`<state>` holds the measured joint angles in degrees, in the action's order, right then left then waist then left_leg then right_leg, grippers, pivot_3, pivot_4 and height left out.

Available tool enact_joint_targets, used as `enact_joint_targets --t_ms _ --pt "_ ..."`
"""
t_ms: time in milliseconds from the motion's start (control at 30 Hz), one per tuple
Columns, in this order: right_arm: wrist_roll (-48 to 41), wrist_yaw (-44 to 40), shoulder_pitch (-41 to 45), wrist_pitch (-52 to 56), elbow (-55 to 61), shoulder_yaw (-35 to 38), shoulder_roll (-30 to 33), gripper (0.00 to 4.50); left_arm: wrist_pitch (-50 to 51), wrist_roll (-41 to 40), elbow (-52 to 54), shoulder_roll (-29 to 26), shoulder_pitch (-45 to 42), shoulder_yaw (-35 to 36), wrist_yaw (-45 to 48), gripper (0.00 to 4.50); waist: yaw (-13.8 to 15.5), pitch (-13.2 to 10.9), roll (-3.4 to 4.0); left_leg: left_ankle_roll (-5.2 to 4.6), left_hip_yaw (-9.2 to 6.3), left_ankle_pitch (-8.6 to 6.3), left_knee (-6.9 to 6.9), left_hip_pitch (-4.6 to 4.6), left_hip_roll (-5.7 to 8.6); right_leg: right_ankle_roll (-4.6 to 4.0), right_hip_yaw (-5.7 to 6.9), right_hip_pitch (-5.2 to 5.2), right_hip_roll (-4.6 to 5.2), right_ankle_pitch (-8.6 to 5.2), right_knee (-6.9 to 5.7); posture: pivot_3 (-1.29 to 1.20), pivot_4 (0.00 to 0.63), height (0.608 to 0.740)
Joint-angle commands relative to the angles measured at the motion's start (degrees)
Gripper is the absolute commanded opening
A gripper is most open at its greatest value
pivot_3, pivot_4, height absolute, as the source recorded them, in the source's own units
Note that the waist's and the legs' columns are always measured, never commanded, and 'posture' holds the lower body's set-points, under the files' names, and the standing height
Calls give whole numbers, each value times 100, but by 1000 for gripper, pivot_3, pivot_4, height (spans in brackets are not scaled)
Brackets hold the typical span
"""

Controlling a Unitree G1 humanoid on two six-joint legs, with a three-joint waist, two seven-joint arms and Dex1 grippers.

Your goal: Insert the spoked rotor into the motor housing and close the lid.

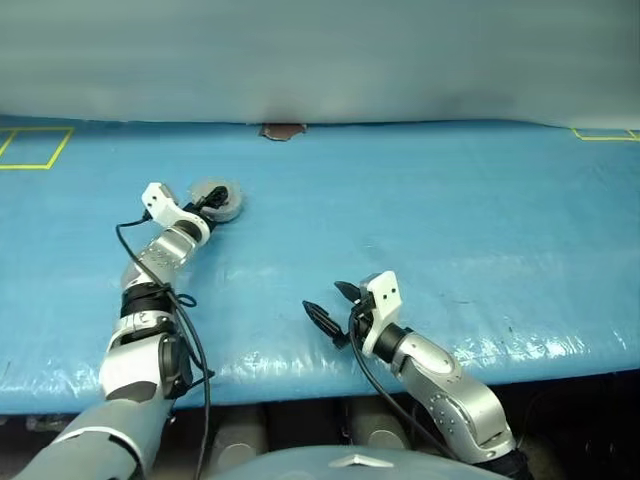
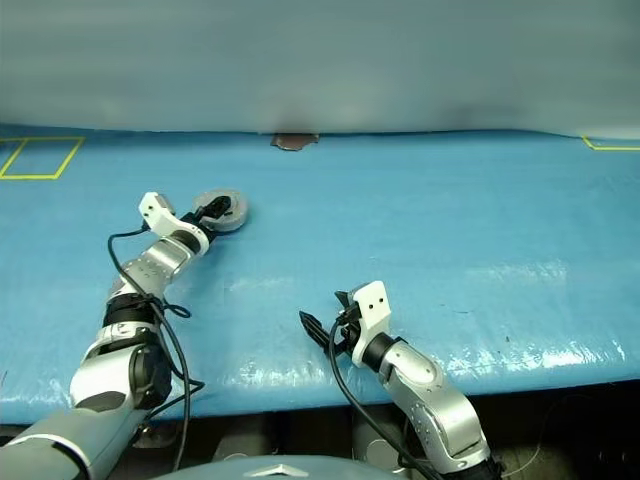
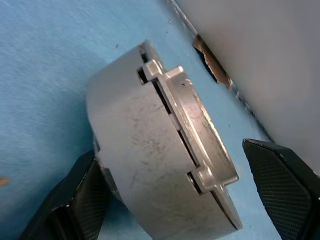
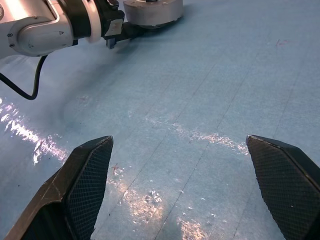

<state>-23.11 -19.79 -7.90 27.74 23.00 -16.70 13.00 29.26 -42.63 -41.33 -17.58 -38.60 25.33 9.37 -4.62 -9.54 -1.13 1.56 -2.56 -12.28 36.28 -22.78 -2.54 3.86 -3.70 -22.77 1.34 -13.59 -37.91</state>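
The motor housing is a round grey metal cup standing on the blue table left of centre. Its lid lies shut on top of it, with small tabs at the rim. The spoked rotor is hidden. My left gripper is open, with one finger above the housing's lid and the other low by its base; one finger sits close against it and the other stands apart. My right gripper is open near the table's front edge, with nothing between its fingers, far from the housing.
A grey wall runs along the table's back edge, with a brown torn patch at its foot. Yellow tape marks lie at the far left and far right. The table's front edge is just behind my right gripper.
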Motion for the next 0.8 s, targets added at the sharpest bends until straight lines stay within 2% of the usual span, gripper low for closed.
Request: enact_joint_targets --t_ms 33,200,300,433,533,667,800 --pt "2 -85 63 -14 65 -8 -65 4500 609 167 568 -302 655 139 -426 4475 -10 4 -3 1 7 1 -10 11 0 -1 -8 1 0 -1 0 0 150 740" --pt "-27 -128 77 49 59 15 -91 4500 1605 22 1984 -605 1653 27 -310 4475 -21 14 -1 3 25 -1 -38 22 -5 -9 -21 -7 0 -7 5 0 150 740" --pt "38 -186 90 -58 44 9 -73 4500 1497 400 3189 -955 2500 -621 383 4475 -23 18 1 13 34 -7 -39 22 -7 -15 -28 -12 1 -14 6 0 150 740" --pt "355 -190 56 -524 -34 3 -67 4500 127 1084 4528 -1005 3496 -1291 1245 4475 86 19 -5 23 54 -13 -40 14 -8 -50 -34 -20 12 -34 12 0 150 740" --pt "882 66 -39 -1195 -243 7 -141 4500 -1353 2065 5210 -723 4238 -1859 1256 4475 201 26 -18 23 59 -13 -36 -6 -6 -52 -34 -42 17 -35 19 0 150 740" --pt "1360 397 -151 -1989 -595 188 -296 4500 -2624 2941 5520 -310 4953 -2355 1119 4475 310 33 -30 24 73 -13 -32 -62 -6 -49 -42 -95 22 -33 20 0 150 740" --pt "1351 153 -244 -2435 -684 368 -176 4500 -3616 2920 5423 128 5338 -2433 1321 4475 326 32 -29 23 74 -13 -30 -75 -8 -48 -42 -106 19 -32 20 0 150 740"
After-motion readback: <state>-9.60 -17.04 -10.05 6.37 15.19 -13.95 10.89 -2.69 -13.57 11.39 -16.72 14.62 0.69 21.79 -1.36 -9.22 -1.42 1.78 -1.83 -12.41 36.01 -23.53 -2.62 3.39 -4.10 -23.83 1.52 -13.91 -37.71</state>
